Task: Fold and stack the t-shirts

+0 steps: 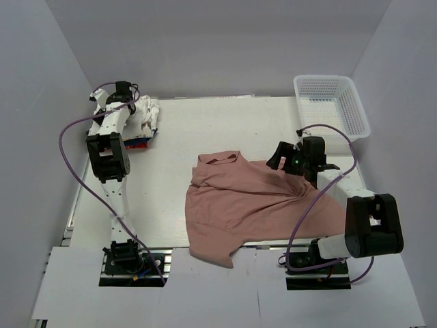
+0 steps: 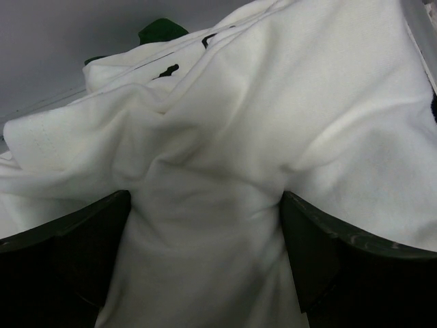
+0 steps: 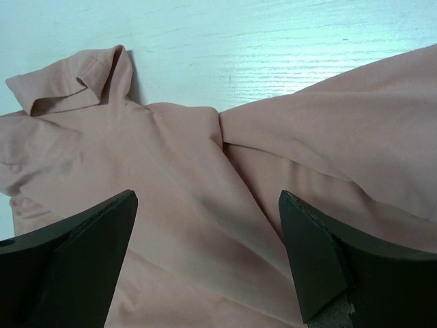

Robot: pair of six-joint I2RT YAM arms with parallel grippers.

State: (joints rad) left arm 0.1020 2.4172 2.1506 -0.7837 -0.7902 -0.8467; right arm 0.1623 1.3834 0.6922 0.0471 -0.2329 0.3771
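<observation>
A dusty-pink t-shirt [image 1: 246, 205] lies crumpled on the table, centre right, its print hidden; it also fills the right wrist view [image 3: 184, 205]. My right gripper [image 1: 280, 158] hovers just over the pink shirt's upper right part, jaws wide open and empty [image 3: 208, 225]. A pile of white t-shirts [image 1: 147, 116] sits at the far left on a red one [image 1: 140, 143]. My left gripper [image 1: 132, 102] is at that pile, jaws wide open and pushed into white cloth [image 2: 225, 137], which bulges between the fingers [image 2: 205, 225].
A white plastic lattice basket [image 1: 331, 102] stands at the far right corner. Grey walls enclose the table on three sides. The pink shirt's lower edge hangs over the near table edge [image 1: 218, 256] between the arm bases.
</observation>
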